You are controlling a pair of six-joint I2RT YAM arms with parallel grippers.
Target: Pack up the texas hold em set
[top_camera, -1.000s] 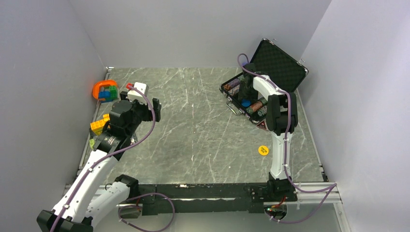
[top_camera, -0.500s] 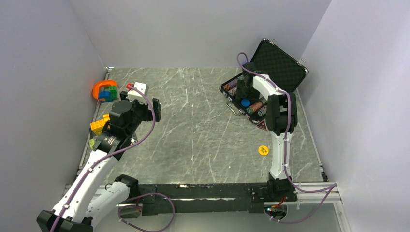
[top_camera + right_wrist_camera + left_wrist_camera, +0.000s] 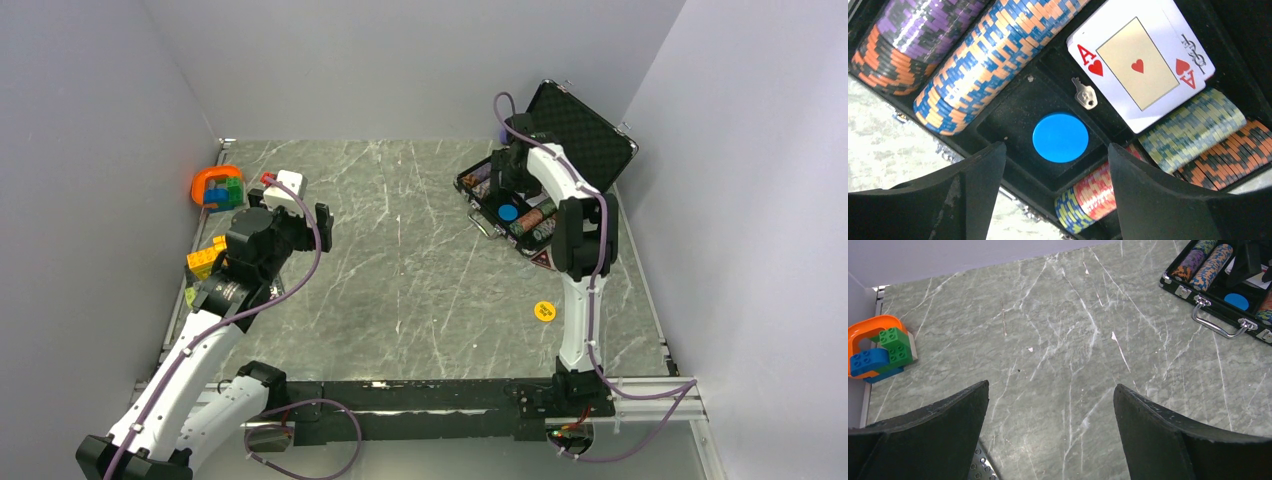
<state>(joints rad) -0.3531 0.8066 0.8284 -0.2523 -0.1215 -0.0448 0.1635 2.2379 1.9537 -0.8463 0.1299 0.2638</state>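
The black briefcase (image 3: 478, 213) lies open at the back right, its lid (image 3: 580, 130) upright. Inside are chip stacks (image 3: 993, 55), a card deck with the ace of hearts up (image 3: 1140, 65), a small key (image 3: 1085, 96) and a blue disc (image 3: 1060, 137) flat in the middle compartment. The blue disc also shows in the top view (image 3: 508, 212). My right gripper (image 3: 1057, 152) is open and empty, hovering just above the blue disc. A yellow disc (image 3: 544, 311) lies on the table near the right arm. My left gripper (image 3: 1050, 392) is open and empty above bare table at the left.
An orange ring with green and blue toy blocks (image 3: 218, 187) sits at the back left, also in the left wrist view (image 3: 878, 347). Yellow blocks (image 3: 205, 258) lie by the left arm. The case handle (image 3: 1220, 325) faces the table's middle. Grey walls close three sides.
My right gripper has lifted up a little over the case, leaving the blue disc lying in the middle compartment. The left arm has not moved.
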